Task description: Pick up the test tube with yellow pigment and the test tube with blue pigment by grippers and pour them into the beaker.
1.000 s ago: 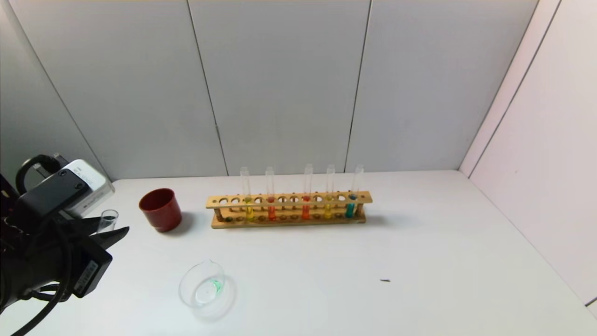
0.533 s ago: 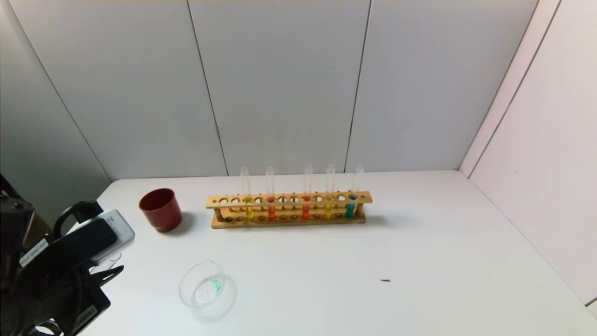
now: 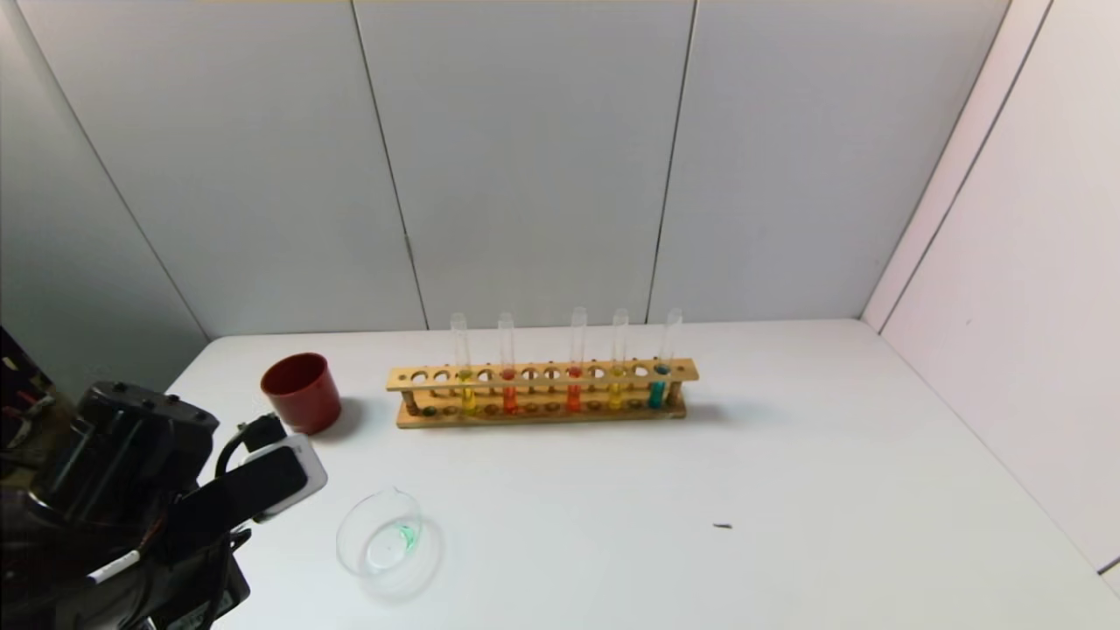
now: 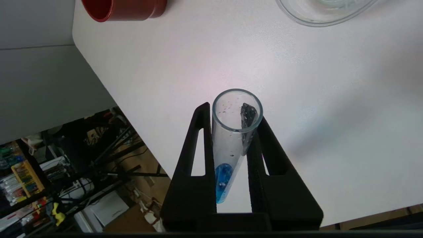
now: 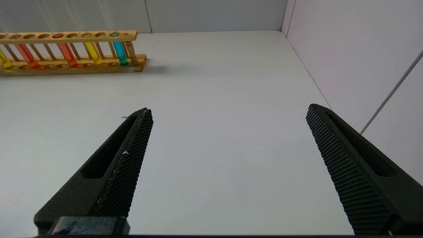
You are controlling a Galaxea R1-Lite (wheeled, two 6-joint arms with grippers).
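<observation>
My left gripper (image 4: 231,114) is shut on the test tube with blue pigment (image 4: 228,145). The tube's open mouth is at the fingertips and a little blue liquid sits at its base near the palm. It hangs over the table's left edge, short of the beaker (image 3: 381,534) (image 4: 325,13), which holds a green trace. Test tubes with yellow pigment (image 3: 466,394) (image 3: 616,392) and a teal-blue one (image 3: 657,389) stand in the wooden rack (image 3: 542,411). My right gripper (image 5: 228,109) is open over bare table, with nothing between its fingers.
A dark red cup (image 3: 301,393) stands left of the rack, beyond the left arm (image 3: 131,490). Two orange-red tubes (image 3: 509,394) sit in the rack. A small dark speck (image 3: 722,526) lies on the table. Walls close in behind and on the right.
The left arm has dropped and swung toward the beaker, tilting its wrist. The tube it holds, visible in the head view a second ago, is now hidden behind the wrist.
</observation>
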